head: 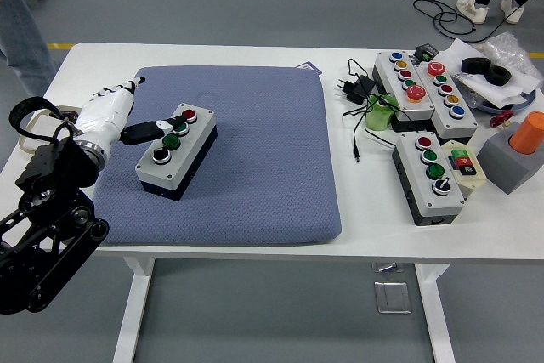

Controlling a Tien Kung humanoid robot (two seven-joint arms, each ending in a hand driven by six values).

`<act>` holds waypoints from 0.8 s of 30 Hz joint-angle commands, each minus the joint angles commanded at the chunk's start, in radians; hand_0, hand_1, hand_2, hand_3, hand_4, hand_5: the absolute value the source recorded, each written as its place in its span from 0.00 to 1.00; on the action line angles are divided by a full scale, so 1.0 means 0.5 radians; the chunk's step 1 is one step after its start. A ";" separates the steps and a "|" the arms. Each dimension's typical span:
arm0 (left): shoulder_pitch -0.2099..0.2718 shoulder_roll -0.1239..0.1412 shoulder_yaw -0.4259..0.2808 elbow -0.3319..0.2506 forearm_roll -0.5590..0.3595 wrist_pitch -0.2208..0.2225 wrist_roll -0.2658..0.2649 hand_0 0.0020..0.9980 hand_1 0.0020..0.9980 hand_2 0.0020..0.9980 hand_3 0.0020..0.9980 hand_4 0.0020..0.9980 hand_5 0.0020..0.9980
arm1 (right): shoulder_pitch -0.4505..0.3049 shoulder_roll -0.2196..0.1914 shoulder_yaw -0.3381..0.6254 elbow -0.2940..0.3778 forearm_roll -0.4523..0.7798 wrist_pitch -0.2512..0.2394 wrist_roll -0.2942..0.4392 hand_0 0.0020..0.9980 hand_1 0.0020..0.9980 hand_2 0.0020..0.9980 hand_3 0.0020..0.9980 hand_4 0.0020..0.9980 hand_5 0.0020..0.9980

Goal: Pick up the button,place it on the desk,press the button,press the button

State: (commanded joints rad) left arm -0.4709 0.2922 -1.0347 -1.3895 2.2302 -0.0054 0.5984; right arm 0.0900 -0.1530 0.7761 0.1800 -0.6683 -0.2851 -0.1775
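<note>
A grey button box (176, 151) with a black base lies on the blue-grey mat (255, 150). It carries a red button at its far end, two green ones in the middle and a black-and-white one at its near end. My left hand (161, 129), white with black fingers, comes in from the left. One black finger stretches across the box top and its tip rests by a green button (172, 139). The other fingers point away toward the mat's far left corner. The hand holds nothing. My right arm is out of sight.
Several more button boxes (425, 87) stand at the right, with a black plug and cable (357, 91), a grey block with an orange cylinder (520, 152), tape rolls and a plastic bag. A person's legs show at the top left and top right.
</note>
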 joint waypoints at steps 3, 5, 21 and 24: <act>-0.003 -0.008 0.013 0.003 0.077 -0.029 0.020 0.98 1.00 1.00 1.00 1.00 0.86 | 0.001 0.000 0.001 0.000 -0.003 0.000 -0.001 0.63 0.48 0.54 0.58 0.28 0.02; -0.008 -0.019 0.030 0.005 0.071 -0.057 0.040 0.98 1.00 1.00 1.00 1.00 0.87 | 0.001 0.000 0.001 0.000 -0.004 0.001 -0.001 0.63 0.48 0.54 0.58 0.28 0.02; -0.032 -0.081 0.084 0.117 -0.202 -0.070 0.050 0.96 1.00 1.00 1.00 1.00 0.88 | 0.004 -0.003 0.006 0.000 -0.008 -0.004 0.001 0.63 0.48 0.54 0.58 0.28 0.02; -0.040 -0.095 0.089 0.164 -0.149 -0.074 0.059 0.97 1.00 1.00 1.00 1.00 0.86 | 0.005 -0.003 0.008 0.000 -0.011 -0.005 0.001 0.63 0.48 0.54 0.58 0.28 0.02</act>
State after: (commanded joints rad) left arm -0.4909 0.2445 -0.9904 -1.3076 2.1555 -0.0423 0.6281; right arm 0.0923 -0.1546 0.7804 0.1800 -0.6737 -0.2877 -0.1772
